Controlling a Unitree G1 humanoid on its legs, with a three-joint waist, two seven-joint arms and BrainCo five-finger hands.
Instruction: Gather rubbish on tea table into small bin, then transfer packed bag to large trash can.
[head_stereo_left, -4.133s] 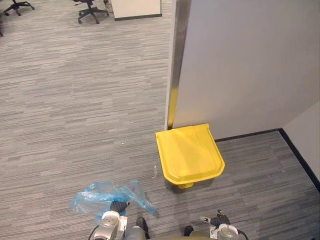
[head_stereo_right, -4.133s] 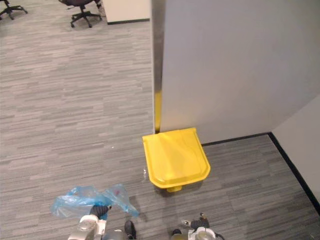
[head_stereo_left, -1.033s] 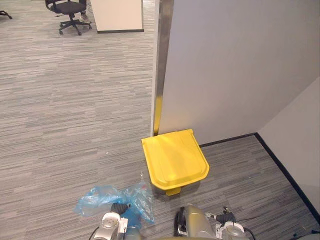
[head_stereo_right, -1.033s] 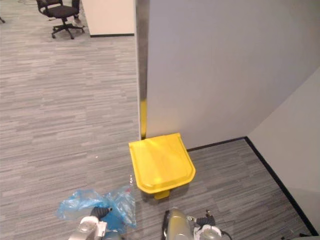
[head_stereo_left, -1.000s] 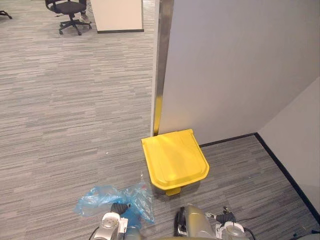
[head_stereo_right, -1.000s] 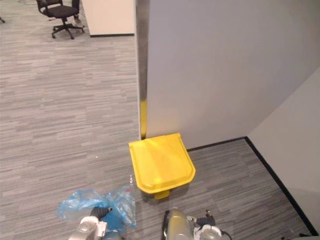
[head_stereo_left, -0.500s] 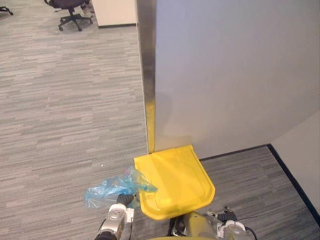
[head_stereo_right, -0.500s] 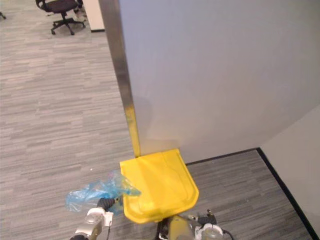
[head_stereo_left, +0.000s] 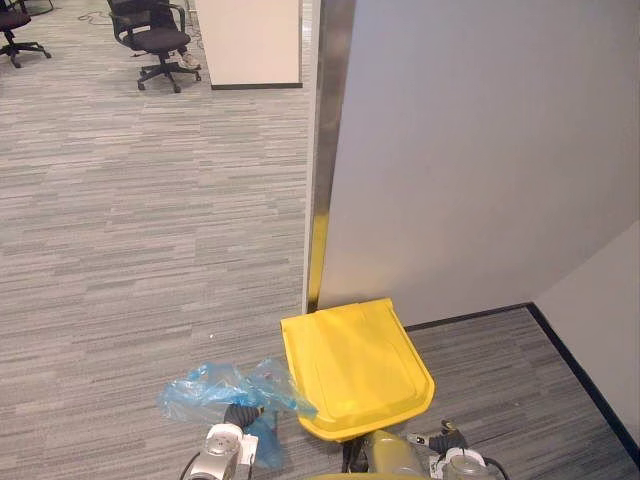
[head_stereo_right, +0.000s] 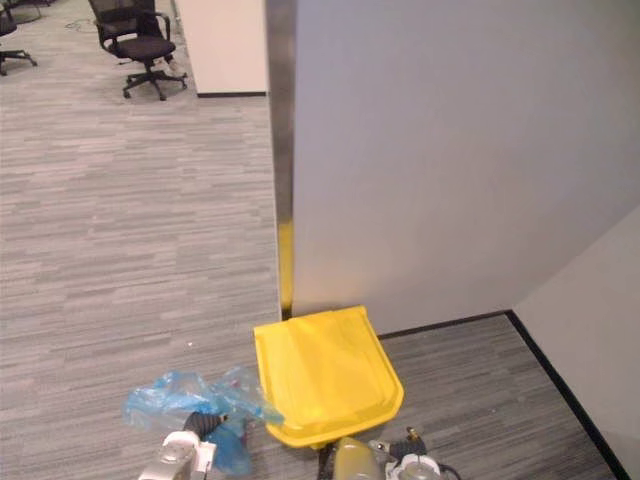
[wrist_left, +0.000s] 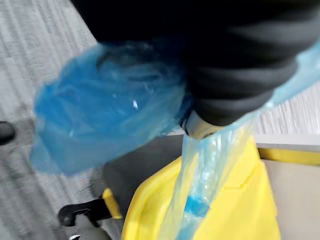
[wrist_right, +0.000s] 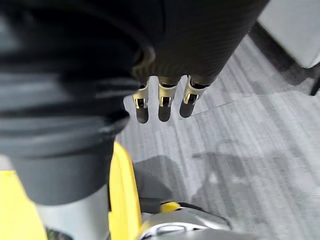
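The left hand (head_stereo_left: 238, 418) sits at the near edge, buried in the neck of the blue bag (head_stereo_left: 215, 388); it is clenched there; the right hand (wrist_right: 163, 102) hangs empty, fingers straight and side by side, by the front right of the yellow trash can (head_stereo_left: 355, 365); the bag lies just left of the can, its tail overlapping the lid's left edge; the lid is shut, so the drop likely runs rightward and forward from the left hand; the grey wall (head_stereo_left: 480, 150) stands behind.
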